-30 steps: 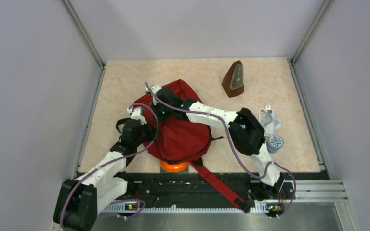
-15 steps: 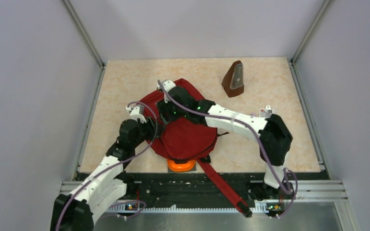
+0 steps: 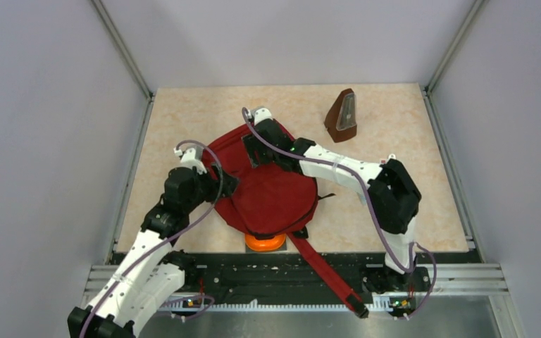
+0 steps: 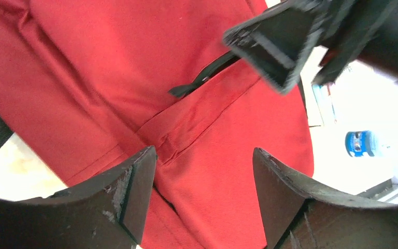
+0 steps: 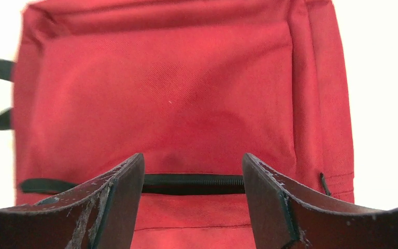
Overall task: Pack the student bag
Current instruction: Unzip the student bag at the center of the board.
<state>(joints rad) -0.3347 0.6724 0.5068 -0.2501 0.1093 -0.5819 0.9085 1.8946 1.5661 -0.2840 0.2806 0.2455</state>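
The student bag, a dark-red backpack, lies flat in the middle of the table, and its long red strap trails over the near edge. My left gripper is open at the bag's left edge, its fingers straddling red fabric without touching it. The right gripper hovers open over the bag's far part. In the right wrist view its fingers stand either side of the black zipper, and nothing is held. The left wrist view shows the right gripper above the bag.
A brown pyramid-shaped object stands at the back right. An orange item pokes out from under the bag's near edge. A blue-capped item lies to the right of the bag. Grey walls enclose the table on three sides.
Both grippers have opened and let go of the bag. The right gripper moved toward the far side and the left rose. The bag settled flatter.
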